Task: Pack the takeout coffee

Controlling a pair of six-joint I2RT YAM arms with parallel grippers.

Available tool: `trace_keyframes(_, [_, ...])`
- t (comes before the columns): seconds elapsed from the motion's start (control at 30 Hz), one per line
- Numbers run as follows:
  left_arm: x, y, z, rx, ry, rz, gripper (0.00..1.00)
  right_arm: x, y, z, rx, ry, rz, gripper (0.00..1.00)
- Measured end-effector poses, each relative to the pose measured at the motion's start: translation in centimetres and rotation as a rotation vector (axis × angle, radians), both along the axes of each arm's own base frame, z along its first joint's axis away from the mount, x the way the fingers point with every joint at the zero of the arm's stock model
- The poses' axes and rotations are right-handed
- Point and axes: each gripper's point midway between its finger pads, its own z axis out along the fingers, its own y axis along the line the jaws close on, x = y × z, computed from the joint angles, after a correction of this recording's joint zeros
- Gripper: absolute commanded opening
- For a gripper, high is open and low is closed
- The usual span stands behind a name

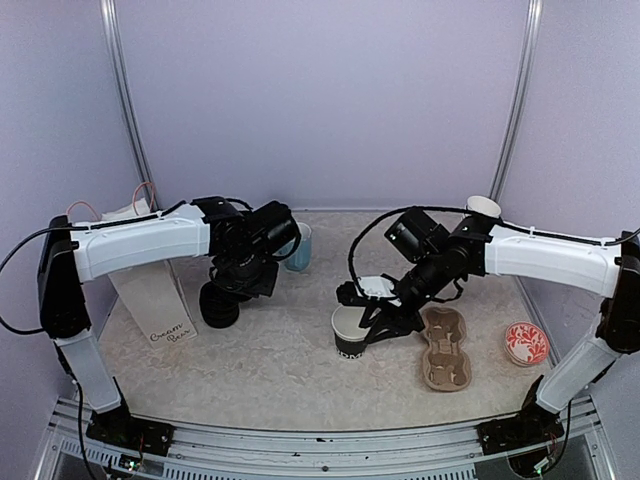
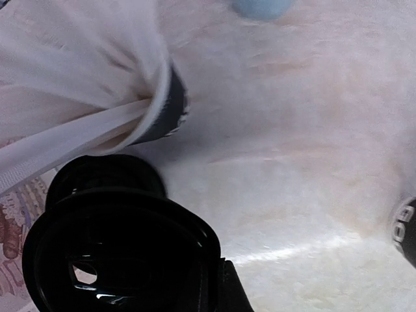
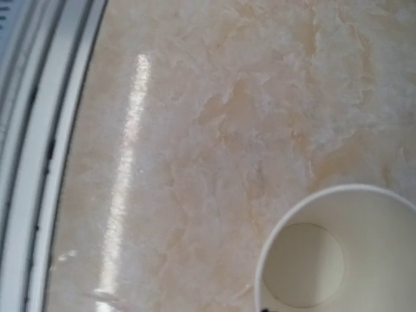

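One open black paper cup [image 1: 350, 335] with white lettering stands mid-table; its white inside shows in the right wrist view [image 3: 338, 253], and its side shows at the left wrist view's edge [image 2: 406, 231]. A second such cup stands by the lids. My right gripper [image 1: 376, 322] is at the mid-table cup's right rim; its fingers are part open. My left gripper [image 1: 243, 272] holds a round black lid [image 2: 117, 253] just above a stack of black lids [image 1: 219, 305]; a finger [image 2: 229, 286] presses the lid's edge.
A brown cardboard cup carrier [image 1: 445, 350] lies right of the cup, with a red patterned disc [image 1: 526, 342] beyond it. A white paper bag [image 1: 150, 290] stands at the left. A light blue mug [image 1: 298, 247] is behind the left gripper. A black cup with white sticks [image 2: 166, 107] stands near the lids.
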Motion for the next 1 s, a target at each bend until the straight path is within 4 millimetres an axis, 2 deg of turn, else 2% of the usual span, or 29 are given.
trace_keyframes(0.1, [-1.1, -4.7, 3.1, -0.109, -0.027, -0.118, 0.0, 1.0, -0.6, 1.8, 0.045, 0.046, -0.03, 0.36])
trace_keyframes(0.17, [-2.3, -7.8, 5.5, -0.204, -0.055, -0.213, 0.0, 3.1, -1.4, 4.2, 0.113, 0.058, -0.079, 0.39])
trace_keyframes(0.23, [-3.4, -10.1, 7.7, -0.295, -0.087, -0.296, 0.0, 5.5, -2.6, 7.3, 0.206, 0.051, -0.141, 0.48])
trace_keyframes(0.33, [-4.4, -12.9, 11.8, -0.476, -0.172, -0.417, 0.0, 8.2, -4.9, 11.5, 0.351, 0.064, -0.234, 0.74])
trace_keyframes(0.4, [-4.9, -14.2, 14.5, -0.6, -0.242, -0.5, 0.0, 9.3, -6.2, 13.5, 0.435, 0.085, -0.277, 0.8])
trace_keyframes(0.5, [-5.7, -16.1, 18.4, -0.789, -0.356, -0.624, 0.0, 9.9, -6.8, 15.9, 0.54, 0.135, -0.291, 0.82])
trace_keyframes(0.6, [-6.8, -17.7, 22.0, -0.968, -0.463, -0.746, 0.0, 9.5, -6.4, 17.4, 0.61, 0.207, -0.273, 0.82])
trace_keyframes(0.73, [-7.5, -18.6, 25.9, -1.152, -0.589, -0.854, 0.0, 9.1, -5.7, 19.5, 0.695, 0.325, -0.239, 0.84])
trace_keyframes(0.87, [-7.4, -18.8, 28.5, -1.305, -0.655, -0.908, 0.0, 9.0, -5.2, 21.1, 0.75, 0.441, -0.204, 0.84])
trace_keyframes(1.0, [-7.1, -19.3, 28.6, -1.432, -0.656, -0.934, 0.0, 8.9, -4.7, 21.9, 0.769, 0.543, -0.175, 0.85])
